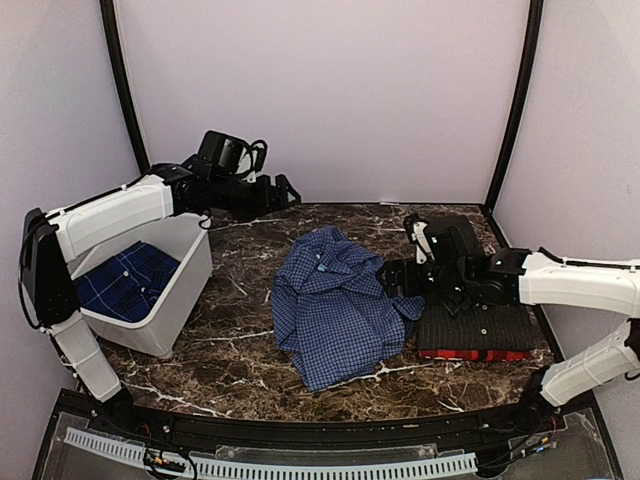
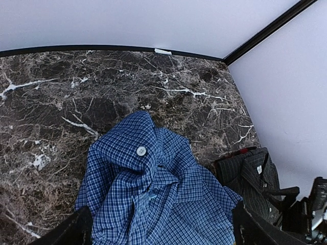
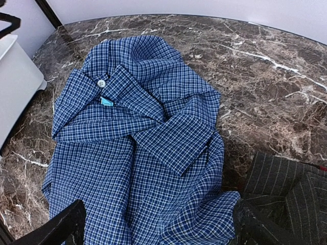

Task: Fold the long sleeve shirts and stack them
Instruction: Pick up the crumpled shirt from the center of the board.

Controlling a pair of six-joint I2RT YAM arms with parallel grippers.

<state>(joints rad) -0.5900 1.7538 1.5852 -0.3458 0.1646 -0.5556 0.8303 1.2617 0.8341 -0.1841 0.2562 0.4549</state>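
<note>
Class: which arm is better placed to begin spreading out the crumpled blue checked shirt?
Right. The right gripper sits open at the shirt's edge; the left gripper hangs farther back, nearer the bin.

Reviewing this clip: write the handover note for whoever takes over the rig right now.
Left gripper: open, empty, raised past the white bin.
Right gripper: open, empty, at the right edge of the blue check shirt.
Blue check shirt: crumpled mid-table, not folded.
Done: black pinstripe shirt folded on top of the red plaid shirt, at the right.
To do: fold and stack the blue check shirt, then the dark blue plaid shirt in the bin.
</note>
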